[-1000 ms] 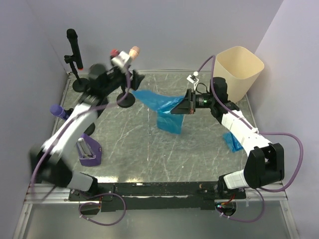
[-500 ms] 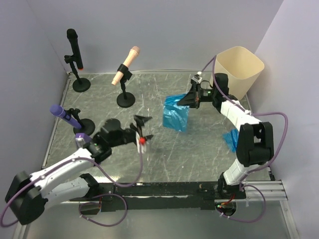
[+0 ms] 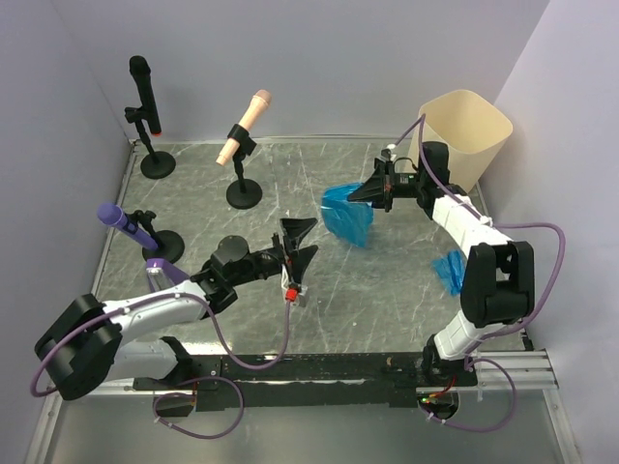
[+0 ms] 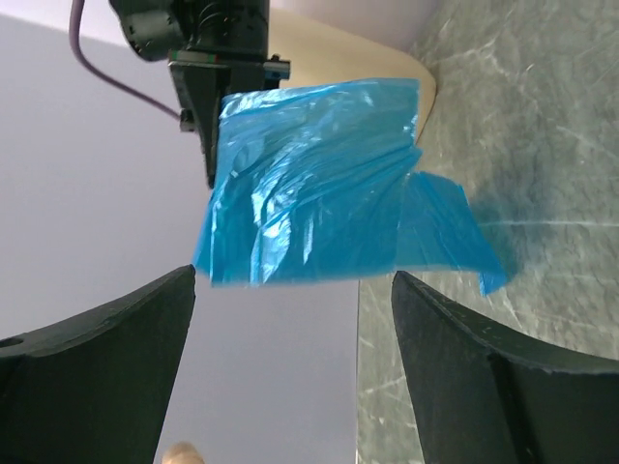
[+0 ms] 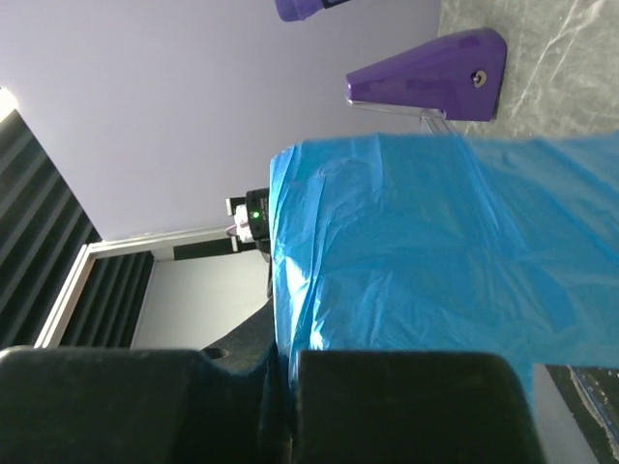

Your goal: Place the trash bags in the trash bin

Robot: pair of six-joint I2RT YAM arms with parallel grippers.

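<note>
A blue trash bag [image 3: 346,213] hangs above the table, pinched at its top edge by my right gripper [image 3: 363,193], which is shut on it just left of the cream trash bin [image 3: 462,137]. The same bag [image 4: 309,184] fills the left wrist view and also the right wrist view [image 5: 435,261]. A second blue trash bag [image 3: 450,271] lies crumpled on the table by the right edge. My left gripper [image 3: 300,242] stands open and empty at the table's middle, pointing toward the hanging bag, with its fingers [image 4: 106,358] wide apart.
Three microphones stand on stands at the left: a black one [image 3: 145,101], a peach one [image 3: 247,121] and a purple one [image 3: 126,222]. A purple wedge-shaped block [image 3: 160,280] sits behind my left arm. Walls close in at the back and both sides.
My left arm swung from the back left down to the table's middle and turned toward the bag. My right gripper kept holding the bag up near the bin, shifting only a little sideways.
</note>
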